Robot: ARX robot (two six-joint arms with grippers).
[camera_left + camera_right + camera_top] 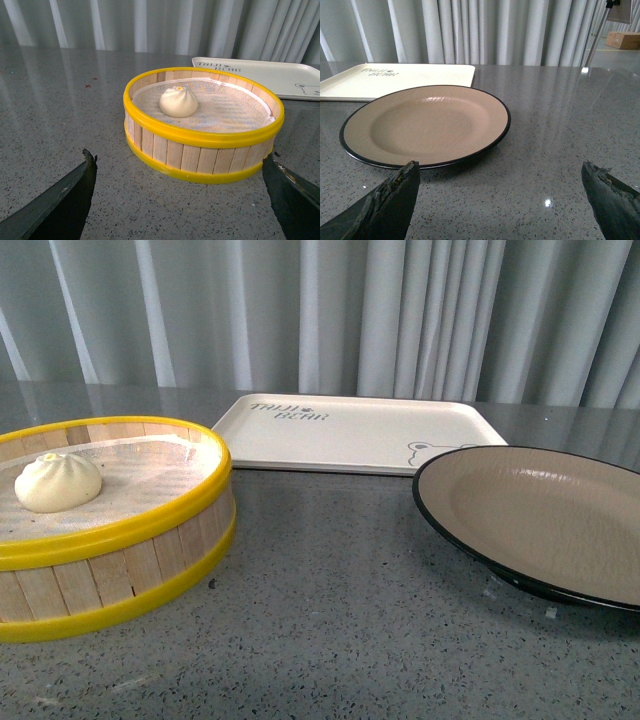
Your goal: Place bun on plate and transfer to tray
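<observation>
The white pleated bun (pixel 58 483) (pixel 178 102) lies on the cloth inside a yellow-rimmed wooden steamer basket (pixel 130 550) (pixel 200 150) at the left. At the right sits the beige plate (pixel 560 510) (pixel 425 125) with its black rim, nothing on it. Behind and between them the cream tray (pixel 350 435) (pixel 270 77) (pixel 395 80) lies flat with dark lettering and a bear face. My left gripper (pixel 180 167) is open, low over the table just in front of the basket. My right gripper (pixel 500 172) is open too, just short of the plate's near rim. Neither arm shows in the front view.
The table (pixel 350 640) is grey speckled stone. Grey curtains (pixel 400 310) hang behind it. A tripod leg (pixel 597 32) and a cardboard box (pixel 622 39) stand far off beyond the table.
</observation>
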